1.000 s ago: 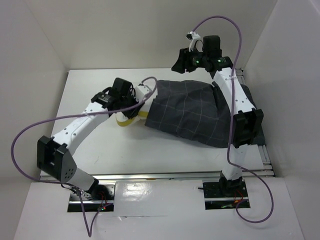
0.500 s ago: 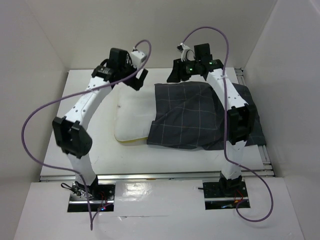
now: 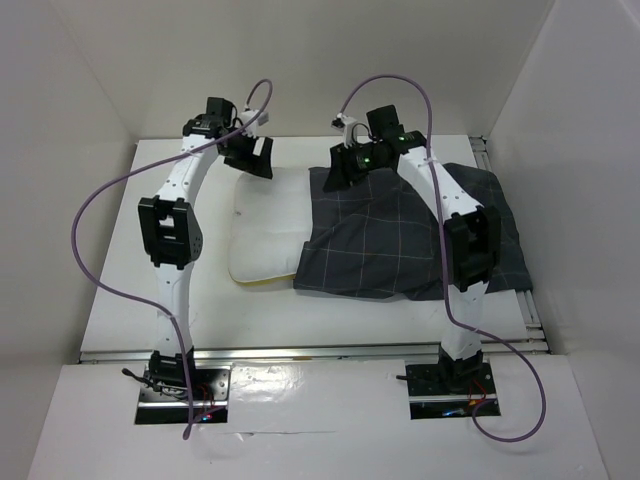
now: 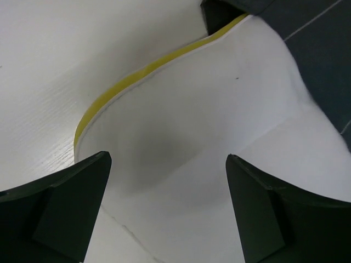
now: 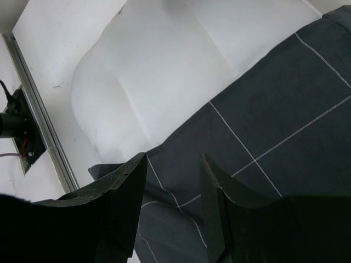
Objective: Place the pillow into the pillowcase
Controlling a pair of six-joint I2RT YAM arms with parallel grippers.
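My left hand (image 4: 167, 159) hangs over the far left corner of the pillow (image 3: 265, 235), its jaws spread as wide as they go and gripping nothing. From my left wrist I look down at a slant between the two dark fingers (image 4: 71, 197) onto soft white stuffing, with the yellow trim (image 4: 142, 71) curving along the pillow's edge.

My right hand (image 3: 345, 170) sits over the far left corner of the pillowcase (image 3: 400, 235), close to where the dark checked cloth meets the white pillow. Its jaws are partly apart, and I see the cloth lying below the gap, with nothing pinched between them. Whether the tips touch the cloth I cannot tell.

The pillow lies flat on the bench (image 3: 350, 320). Its left part is bare, and its right part is covered by the pillowcase, which spreads wrinkled toward the right side.
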